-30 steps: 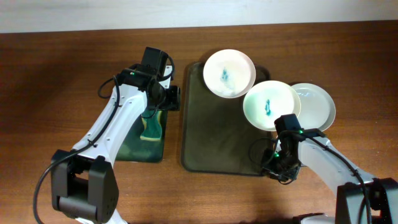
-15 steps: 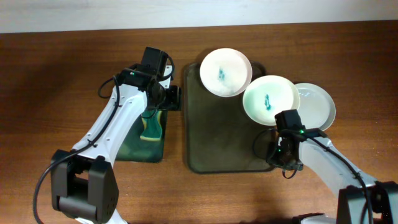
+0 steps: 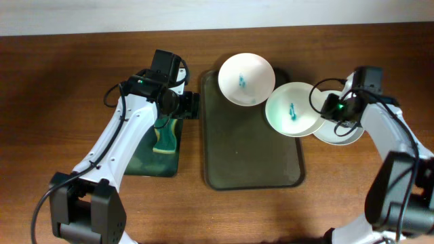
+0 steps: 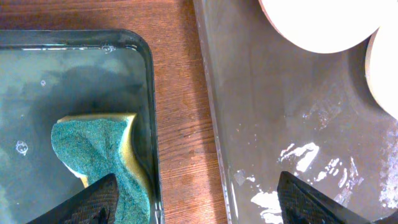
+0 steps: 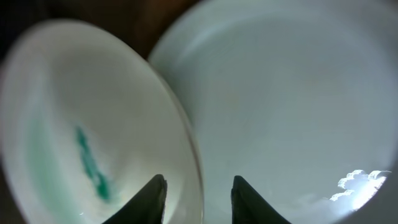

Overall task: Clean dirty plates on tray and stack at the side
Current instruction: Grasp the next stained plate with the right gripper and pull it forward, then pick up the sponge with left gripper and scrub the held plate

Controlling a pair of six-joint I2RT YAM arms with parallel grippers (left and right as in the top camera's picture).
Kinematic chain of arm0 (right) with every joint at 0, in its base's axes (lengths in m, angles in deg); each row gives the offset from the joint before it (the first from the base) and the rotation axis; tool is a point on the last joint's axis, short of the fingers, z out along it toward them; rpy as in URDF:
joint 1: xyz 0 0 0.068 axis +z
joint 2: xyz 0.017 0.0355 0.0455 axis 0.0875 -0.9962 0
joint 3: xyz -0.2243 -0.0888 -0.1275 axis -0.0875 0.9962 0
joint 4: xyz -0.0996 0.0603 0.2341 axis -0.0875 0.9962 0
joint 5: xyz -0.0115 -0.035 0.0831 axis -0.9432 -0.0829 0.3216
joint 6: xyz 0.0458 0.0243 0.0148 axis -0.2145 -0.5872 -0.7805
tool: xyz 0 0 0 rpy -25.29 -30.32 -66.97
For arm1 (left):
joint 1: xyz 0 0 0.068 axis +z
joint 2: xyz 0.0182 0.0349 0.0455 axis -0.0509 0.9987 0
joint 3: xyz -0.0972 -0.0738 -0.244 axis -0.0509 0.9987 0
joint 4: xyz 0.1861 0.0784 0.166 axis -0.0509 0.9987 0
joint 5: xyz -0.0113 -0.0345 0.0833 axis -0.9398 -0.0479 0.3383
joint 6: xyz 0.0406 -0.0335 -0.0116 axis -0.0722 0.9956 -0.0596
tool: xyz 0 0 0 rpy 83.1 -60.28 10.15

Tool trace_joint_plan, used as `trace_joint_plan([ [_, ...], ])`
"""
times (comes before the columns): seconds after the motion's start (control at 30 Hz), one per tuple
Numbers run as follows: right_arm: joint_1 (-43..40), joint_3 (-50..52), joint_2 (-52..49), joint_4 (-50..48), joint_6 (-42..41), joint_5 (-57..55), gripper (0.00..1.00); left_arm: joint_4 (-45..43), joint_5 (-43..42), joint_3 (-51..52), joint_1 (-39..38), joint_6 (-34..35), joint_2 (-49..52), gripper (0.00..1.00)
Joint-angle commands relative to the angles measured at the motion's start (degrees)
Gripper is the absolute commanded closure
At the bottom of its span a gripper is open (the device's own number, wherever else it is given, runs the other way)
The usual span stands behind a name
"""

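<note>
Right end effector [image 5: 199, 199], jaws apart, straddles the rim of the smeared plate [image 5: 81, 137] at its 3 o'clock. Pinch only that rim, sparing the clean plate [image 5: 280, 93] beneath.

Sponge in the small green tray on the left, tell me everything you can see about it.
The sponge is a two-layer pad with a rough teal-green scouring face over yellow foam and a wavy, curved outline. It lies flat in what looks like shallow water in the narrow dark-green tray, close to the tray's right wall, and it looks wet. The open left gripper hangs above it. One fingertip overlaps its lower edge in the wrist view; contact cannot be told.
</note>
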Motion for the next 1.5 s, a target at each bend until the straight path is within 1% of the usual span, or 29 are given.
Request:
trace_joint_plan([
  [0.0,0.13,-0.2,-2.19,-0.46,0.7,1.44,0.73,0.0,-0.42,-1.01,0.13,-0.09,-1.64,0.2],
  [0.03,0.09,-0.2,-2.16,-0.24,0.7,1.44,0.87,-0.02,-0.42,-1.01,0.13,-0.09,-1.64,0.2],
  [0.07,0.09,-0.2,-2.16,0.31,0.68,1.46,0.96,0.0,-0.42,-1.01,0.13,-0.09,-1.64,0.2],
  [0.13,0.09,-0.22,-0.57,3.69,0.5,1.29,0.96,0.17,-0.42,-1.01,0.13,-0.09,-1.64,0.2],
  [0.27,1.22,-0.24,8.35,16.17,0.48,3.93,0.96,0.72,-0.44,-1.03,0.33,-0.07,-3.04,0.21],
  [0.3,3.39,-0.22,9.09,21.77,0.5,4.46,0.96,0.74,-0.42,-1.03,1.38,-0.07,-5.05,0.21],
  [0.33,6.58,0.85,8.85,24.63,0.46,4.46,0.96,0.79,-0.44,-1.03,2.93,-0.07,-6.91,0.2],
  [0.4,13.07,6.84,8.63,18.95,-4.13,4.26,0.96,1.81,-0.2,-1.01,5.88,-0.11,-9.33,0.2],
  [0.47,18.62,11.43,8.63,12.0,-4.52,3.87,0.96,4.0,1.9,-0.96,8.02,-0.35,-9.33,0.2],
  [0.5,20.83,12.07,8.63,9.88,-4.52,1.88,0.95,5.01,4.33,-0.83,8.48,-0.37,-9.33,0.19],
  [0.53,20.9,11.93,8.66,9.4,-4.52,0.31,0.72,5.03,5.01,-0.52,8.46,-0.35,-9.33,0.18],
  [0.6,18.91,9.25,9.18,11.17,-3.45,0.63,0.71,5.2,5.68,1.75,8.41,-0.31,-9.31,0.21],
  [0.63,18.12,6.14,10.99,14.05,0.46,0.61,0.71,3.41,5.79,5.42,8.41,1.31,-8.92,0.27],
  [0.73,18.18,4.83,14.82,15.28,0.7,1.51,0.71,-6.34,7.43,13.99,7.5,2.34,-4.2,0.35],
  [0.77,18.18,4.85,14.86,16.31,0.7,1.49,0.7,-8.0,6.58,14.62,7.43,2.27,0.7,0.43],
  [0.83,18.18,4.85,14.78,16.76,0.68,1.49,0.7,-9.14,3.58,14.62,7.1,2.05,5.81,0.51],
  [0.87,18.18,4.85,14.78,16.76,0.57,1.53,0.7,-9.73,3.65,14.6,6.88,2.08,8.48,0.64],
  [0.9,18.18,4.85,14.78,16.79,0.5,2.1,0.7,-10.4,3.72,14.62,6.91,2.08,9.79,0.82],
  [0.93,18.18,4.85,14.78,16.79,0.5,2.54,0.71,-11.1,4.09,14.6,6.91,2.08,10.23,0.98],
  [1.0,18.18,4.85,14.78,17.05,0.5,2.56,0.71,-9.88,4.96,12.98,6.91,2.05,9.99,1.0],
  [1.03,18.18,4.85,14.78,17.57,0.5,2.54,0.71,-4.74,4.98,8.55,6.91,2.05,9.07,1.0],
  [1.1,18.18,4.85,14.78,17.86,0.5,2.51,0.71,0.07,5.22,3.21,6.91,1.16,7.85,0.91],
  [1.13,18.18,4.85,14.78,17.88,0.5,2.51,0.7,0.09,5.29,3.26,6.91,1.16,7.87,0.91],
  [1.17,18.18,4.85,14.78,18.1,0.5,2.51,0.7,-0.09,6.93,4.07,6.91,1.22,8.0,1.0],
  [1.2,18.18,4.85,14.78,18.32,0.5,2.49,0.69,-0.7,9.49,5.49,6.91,1.22,8.04,1.0],
  [1.33,18.18,4.85,14.75,18.73,0.48,2.49,0.66,-8.72,9.86,14.58,6.91,1.22,8.04,1.0],
  [1.37,18.14,4.85,14.64,18.71,0.46,2.49,0.66,-8.83,9.88,14.64,6.88,1.22,8.04,1.0],
  [1.4,17.68,4.85,14.43,18.71,-1.29,2.08,0.73,-5.9,9.86,11.61,6.91,-0.11,7.78,1.0],
  [1.47,15.8,4.87,14.25,18.69,-1.46,2.34,0.75,5.88,8.7,-0.57,6.84,-0.11,7.41,1.0],
])
